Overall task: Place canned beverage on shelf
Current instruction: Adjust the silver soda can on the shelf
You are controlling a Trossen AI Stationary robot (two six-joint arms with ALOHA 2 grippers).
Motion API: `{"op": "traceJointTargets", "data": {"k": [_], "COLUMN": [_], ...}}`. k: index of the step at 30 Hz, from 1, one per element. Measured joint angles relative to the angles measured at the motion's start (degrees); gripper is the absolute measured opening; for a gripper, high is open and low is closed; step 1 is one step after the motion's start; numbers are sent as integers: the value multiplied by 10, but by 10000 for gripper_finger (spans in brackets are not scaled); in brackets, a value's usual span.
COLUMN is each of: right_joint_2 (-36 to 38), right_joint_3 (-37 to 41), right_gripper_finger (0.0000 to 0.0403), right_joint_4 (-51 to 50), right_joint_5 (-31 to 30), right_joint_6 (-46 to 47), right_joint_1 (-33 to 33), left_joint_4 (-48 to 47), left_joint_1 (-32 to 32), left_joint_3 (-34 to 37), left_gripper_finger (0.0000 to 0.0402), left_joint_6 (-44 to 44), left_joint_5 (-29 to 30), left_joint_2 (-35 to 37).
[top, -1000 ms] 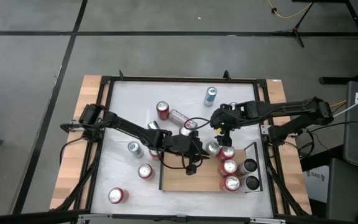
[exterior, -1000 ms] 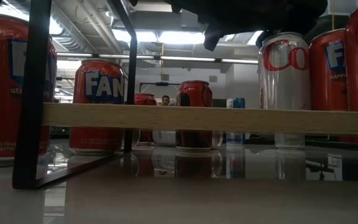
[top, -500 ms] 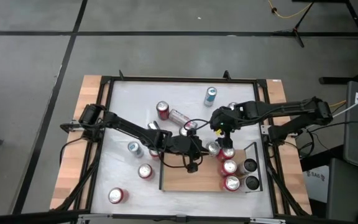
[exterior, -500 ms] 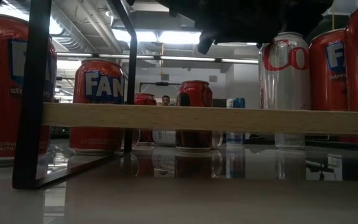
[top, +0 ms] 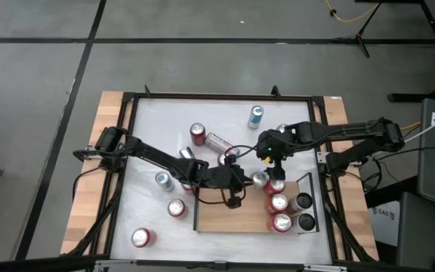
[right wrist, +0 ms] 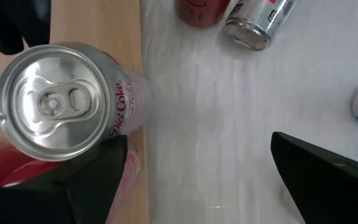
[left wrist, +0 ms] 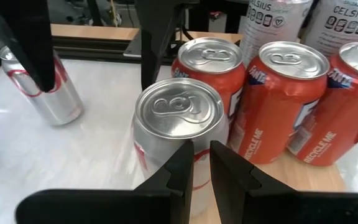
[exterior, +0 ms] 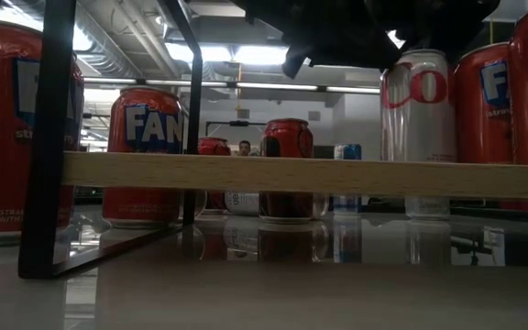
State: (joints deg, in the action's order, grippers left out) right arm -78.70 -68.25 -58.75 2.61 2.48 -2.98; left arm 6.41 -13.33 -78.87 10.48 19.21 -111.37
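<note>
A silver Diet Coke can [top: 259,179] stands upright at the far edge of the light-brown shelf [top: 229,215], beside a row of three red Fanta cans [top: 279,202]. I cannot tell whether its base is on the board or on the table. My left gripper [top: 240,181] is shut, and its tips stand at the can's side [left wrist: 166,118]. My right gripper [top: 269,159] is open above the can [right wrist: 61,99]. One of its fingers [right wrist: 92,174] is beside the can and the other is over bare table. My left gripper's shut fingertips [left wrist: 182,162] stand level at the silver can's side wall [left wrist: 160,155], below its rim, coming from the table's left. I cannot tell whether they touch it. The can stands upright.
Two silver Celsius cans [top: 305,211] stand on the shelf's right end by its black rail. Loose cans stand or lie on the white table: a lying can [top: 217,141], red cans [top: 197,134] [top: 176,208] [top: 142,237], a blue can [top: 256,115] and a silver can [top: 163,180].
My left gripper has moved a little toward the table's far edge. In the low view the dark gripper mass has come over the silver can's top, and the can's lettering now slants slightly.
</note>
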Motion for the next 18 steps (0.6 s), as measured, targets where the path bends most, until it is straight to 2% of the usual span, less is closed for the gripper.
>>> {"op": "traceJointTargets", "data": {"k": [7, 14, 18], "right_joint_2": [1, 1, 1], "right_joint_3": [0, 0, 0], "right_gripper_finger": [392, 392, 392], "right_joint_4": [1, 5, 5], "right_joint_5": [0, -36, -49], "right_joint_6": [0, 0, 0], "right_joint_1": [0, 0, 0], "left_joint_4": [4, 28, 38], "left_joint_1": [-17, -26, -26], "left_joint_3": [0, 0, 0], "left_gripper_finger": [45, 45, 45], "left_joint_6": [-4, -5, -1], "left_joint_5": [13, 13, -10], "left_joint_2": [2, 3, 3]}}
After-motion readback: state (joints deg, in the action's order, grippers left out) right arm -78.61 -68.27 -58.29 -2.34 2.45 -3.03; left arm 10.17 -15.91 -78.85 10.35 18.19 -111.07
